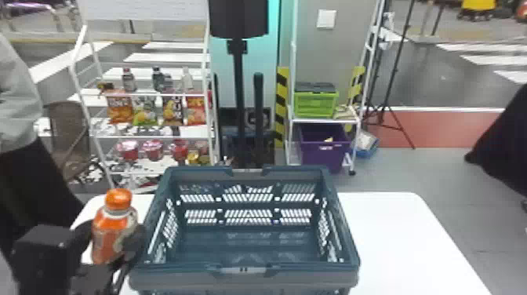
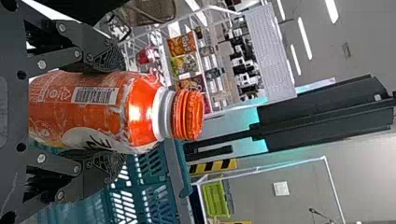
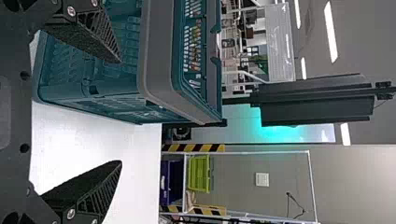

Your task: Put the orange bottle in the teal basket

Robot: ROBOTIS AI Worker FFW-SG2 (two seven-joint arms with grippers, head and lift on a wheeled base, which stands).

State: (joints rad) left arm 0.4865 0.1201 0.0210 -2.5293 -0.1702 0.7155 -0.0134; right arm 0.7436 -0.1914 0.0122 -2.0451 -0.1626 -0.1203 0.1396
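On the white desk (image 1: 400, 235) sits the teal basket (image 1: 176, 277), low centre in the head view. The right jaws are parted; the left jaws grip the orange bottle (image 1: 106, 231), lower left, beside the basket. Grasping looks done; placing remains.

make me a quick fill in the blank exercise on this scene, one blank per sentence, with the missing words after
1. The orange bottle is held between the jaws of the robot's ____ gripper.
2. The teal basket stands on a table whose top is ____ in colour.
3. The jaws of the right gripper are not shut but ____.
4. On the rack behind, the green crate sits above a bin coloured ____.

Missing words: left; white; open; purple
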